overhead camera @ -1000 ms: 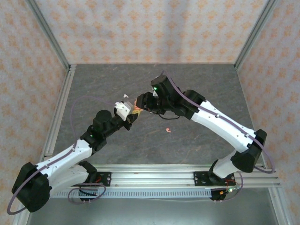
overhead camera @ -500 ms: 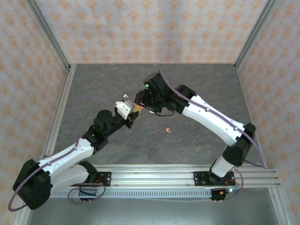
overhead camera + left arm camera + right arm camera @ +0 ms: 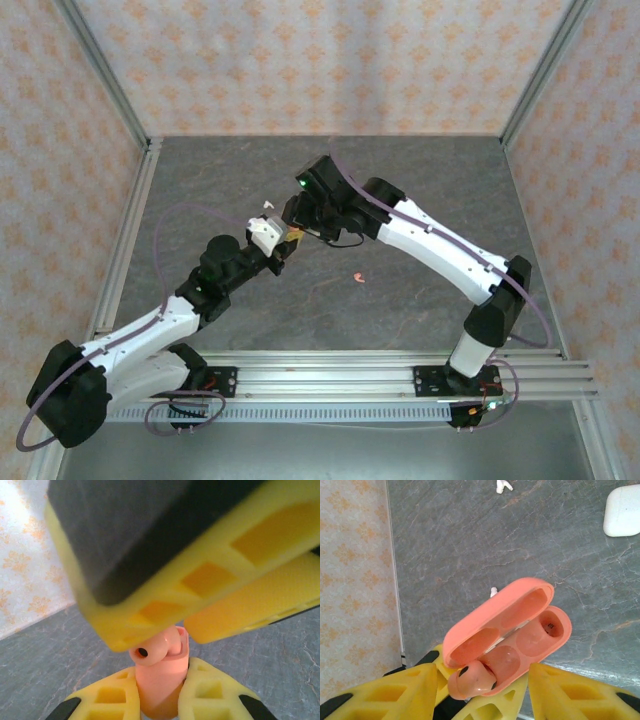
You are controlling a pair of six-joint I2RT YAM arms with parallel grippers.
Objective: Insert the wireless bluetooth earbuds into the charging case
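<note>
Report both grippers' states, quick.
Left gripper: shut on the open coral-pink charging case.
Right gripper: open, jaws apart, holding nothing.

open coral case (image 3: pixel 520 630), pink earbud (image 3: pixel 472 677) at its near slot, white case (image 3: pixel 623 511) beyond

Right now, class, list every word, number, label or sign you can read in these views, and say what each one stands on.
No text here can be read.
Tiny dark print inside the empty socket of the coral-pink charging case: too small to read.
White case: no marking visible.
</note>
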